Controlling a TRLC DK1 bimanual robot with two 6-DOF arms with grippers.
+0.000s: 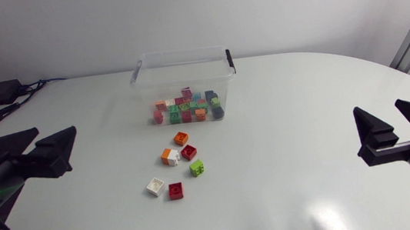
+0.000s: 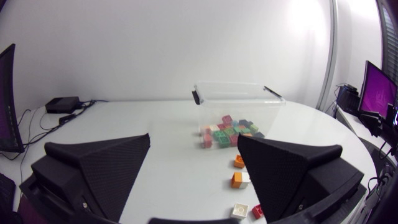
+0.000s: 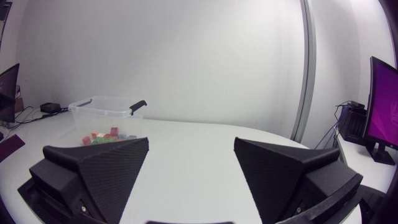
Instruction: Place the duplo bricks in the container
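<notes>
Now L gripper, R gripper open; bricks outside container.

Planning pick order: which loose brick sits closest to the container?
The plain orange brick, just short of the container; the other five loose ones lie farther away.

Left gripper was wide open with nothing between the fingers, looking across the white table. Ahead of it stood the clear container: upright, open-topped, black clip handles at both ends. A mixed pile of bricks lay in its bottom, red, green, pink and dark. Six loose ones sat on the table between container and gripper. Nearest the container was the orange brick, then the orange-and-white brick. The white brick and red brick lay side by side, the red partly behind a finger. Black box with cables sat at the far corner.
</notes>
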